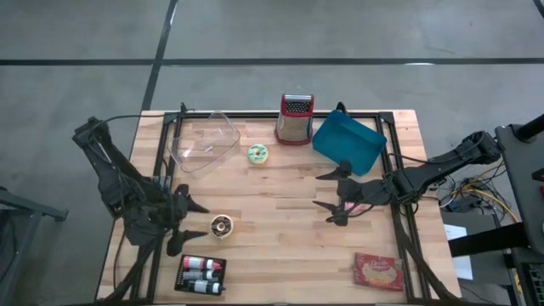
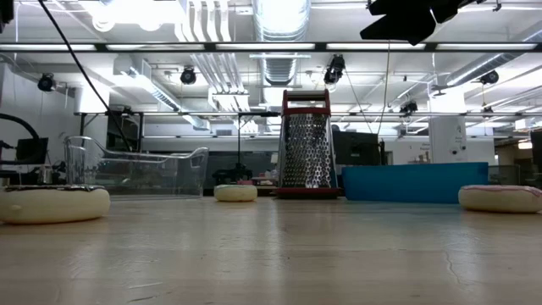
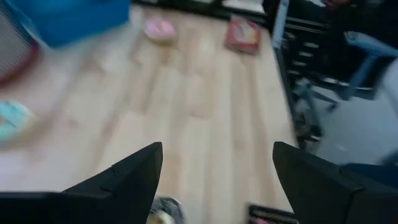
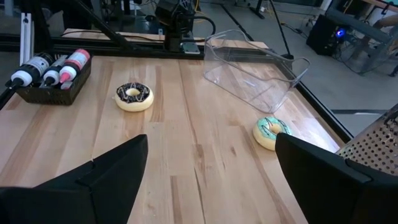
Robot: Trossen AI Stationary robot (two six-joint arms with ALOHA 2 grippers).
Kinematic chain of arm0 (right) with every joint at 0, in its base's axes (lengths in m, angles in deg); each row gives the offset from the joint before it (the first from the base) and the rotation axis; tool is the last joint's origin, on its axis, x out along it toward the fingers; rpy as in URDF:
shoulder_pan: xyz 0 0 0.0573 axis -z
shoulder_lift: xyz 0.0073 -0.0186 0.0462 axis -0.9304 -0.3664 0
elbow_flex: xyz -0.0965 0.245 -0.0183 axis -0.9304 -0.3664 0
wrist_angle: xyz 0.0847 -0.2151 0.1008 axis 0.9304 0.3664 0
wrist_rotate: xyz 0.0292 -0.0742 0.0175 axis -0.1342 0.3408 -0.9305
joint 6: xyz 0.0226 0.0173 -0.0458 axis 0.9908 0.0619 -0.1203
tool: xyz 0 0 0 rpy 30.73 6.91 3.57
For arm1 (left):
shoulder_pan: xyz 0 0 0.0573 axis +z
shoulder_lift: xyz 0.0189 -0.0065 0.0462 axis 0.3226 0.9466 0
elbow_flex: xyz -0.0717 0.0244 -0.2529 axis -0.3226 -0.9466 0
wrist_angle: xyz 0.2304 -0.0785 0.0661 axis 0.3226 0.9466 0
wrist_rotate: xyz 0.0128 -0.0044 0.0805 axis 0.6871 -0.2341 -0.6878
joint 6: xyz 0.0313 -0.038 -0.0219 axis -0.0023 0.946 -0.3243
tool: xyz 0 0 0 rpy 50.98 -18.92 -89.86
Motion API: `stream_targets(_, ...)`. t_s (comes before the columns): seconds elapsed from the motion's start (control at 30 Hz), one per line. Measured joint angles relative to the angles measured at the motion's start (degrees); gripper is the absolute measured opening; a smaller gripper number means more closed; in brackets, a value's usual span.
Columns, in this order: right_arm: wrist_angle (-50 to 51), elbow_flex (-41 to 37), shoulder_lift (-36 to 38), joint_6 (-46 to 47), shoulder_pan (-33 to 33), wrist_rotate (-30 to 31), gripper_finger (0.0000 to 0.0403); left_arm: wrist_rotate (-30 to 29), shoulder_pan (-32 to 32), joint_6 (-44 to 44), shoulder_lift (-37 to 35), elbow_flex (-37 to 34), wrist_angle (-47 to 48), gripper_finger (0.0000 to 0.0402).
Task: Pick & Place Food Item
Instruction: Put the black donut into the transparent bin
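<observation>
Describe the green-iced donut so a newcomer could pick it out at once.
Find the tall metal grater at the table's far edge. Between it and the clear plastic bin lies the green-iced donut. The chocolate donut has dark icing and sits near the left pincer.

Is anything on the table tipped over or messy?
No: the clear plastic bin stands upright at the table's far left, and the blue tray sits flat by the grater. Nothing has spilled.

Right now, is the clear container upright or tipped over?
Upright: the clear container stands on its base, its open mouth facing up in the right wrist view, nothing visible inside.
</observation>
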Motion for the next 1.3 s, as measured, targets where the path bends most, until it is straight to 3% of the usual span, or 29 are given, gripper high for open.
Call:
stream_targets(0.13, 0.0, 0.0, 0.0, 0.0, 0.0, 0.0, 0.0345, -5.3, 0.0, -5.5, 0.0, -0.1, 0.0, 0.0312)
stream_targets(0.33, 0.0, 0.0, 0.0, 0.0, 0.0, 0.0, 0.0339, -6.0, 0.3, -7.5, -0.1, -0.1, 0.0, 0.0312)
stream_targets(0.53, 0.0, 0.0, 0.0, 0.0, 0.0, 0.0, 0.0343, -11.9, 0.9, -10.2, 0.5, -0.2, -0.1, 0.0312)
stream_targets(0.67, 0.0, 0.0, 0.0, 0.0, 0.0, 0.0, 0.0349, -12.4, 1.1, -10.2, 1.5, -0.3, -0.9, 0.0312)
stream_targets(0.97, 0.0, 0.0, 0.0, 0.1, 0.0, 0.0, 0.0342, -13.3, 1.1, -7.2, 3.2, -0.3, -4.1, 0.0312)
stream_targets(1.13, 0.0, 0.0, 0.0, 0.1, 0.0, 0.0, 0.0342, -18.6, 1.5, -2.8, 3.3, -1.0, -3.6, 0.0312)
stream_targets(1.2, 0.0, 0.0, 0.0, 0.0, 0.0, 0.0, 0.0345, -21.3, 2.9, -0.2, 3.4, -1.8, -3.4, 0.0312)
stream_targets(1.3, 0.0, 0.0, 0.0, 0.0, 0.0, 0.0, 0.0349, -20.1, 6.2, 1.6, 3.4, -2.9, -2.8, 0.0312)
